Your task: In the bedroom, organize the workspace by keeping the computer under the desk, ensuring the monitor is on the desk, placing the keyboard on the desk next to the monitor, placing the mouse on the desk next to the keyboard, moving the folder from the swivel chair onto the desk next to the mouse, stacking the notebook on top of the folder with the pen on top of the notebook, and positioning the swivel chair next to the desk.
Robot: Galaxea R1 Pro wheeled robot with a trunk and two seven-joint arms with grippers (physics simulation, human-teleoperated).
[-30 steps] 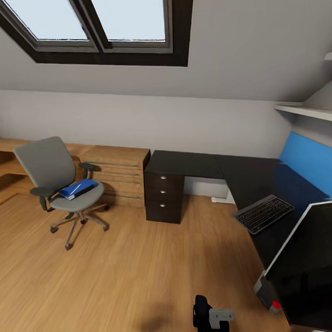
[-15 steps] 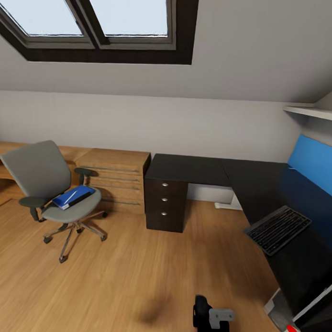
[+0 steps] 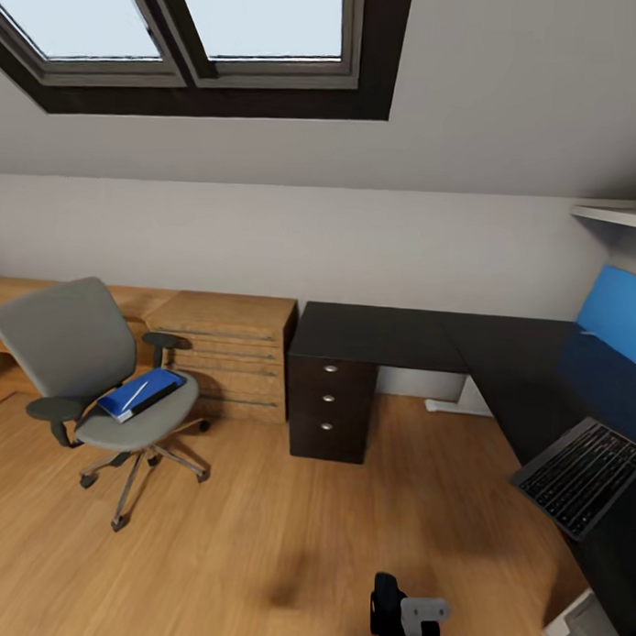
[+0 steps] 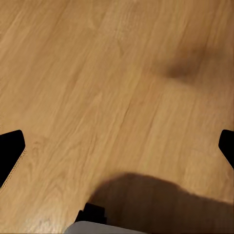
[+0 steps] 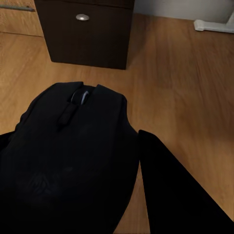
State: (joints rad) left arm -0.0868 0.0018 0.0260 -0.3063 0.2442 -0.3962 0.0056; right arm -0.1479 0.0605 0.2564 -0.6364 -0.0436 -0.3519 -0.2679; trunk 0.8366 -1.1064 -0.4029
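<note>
The dark mouse (image 5: 78, 122) sits between the fingers of my right gripper (image 5: 92, 170), which is shut on it above the wood floor. My left gripper (image 4: 117, 151) hangs open over bare floor, its black fingertips (image 4: 9, 156) wide apart. The grey swivel chair (image 3: 69, 346) stands at the left, away from the desk, with the blue folder (image 3: 143, 392) lying on its seat and a thin pale stripe across the folder. The glossy black desk (image 3: 400, 330) runs along the back wall and down the right side. The keyboard (image 3: 583, 474) lies on its right part.
A black drawer unit (image 3: 331, 406) stands under the desk's left end, with low oak drawers (image 3: 230, 352) beside it. A blue panel (image 3: 616, 315) lines the wall at right. A grey case corner (image 3: 587, 630) shows under the desk. Open wood floor (image 3: 255, 536) lies ahead.
The camera has turned and the whole view has shifted: the monitor and the case's red part have slid out at the right, and the keyboard now sits at the right edge.
</note>
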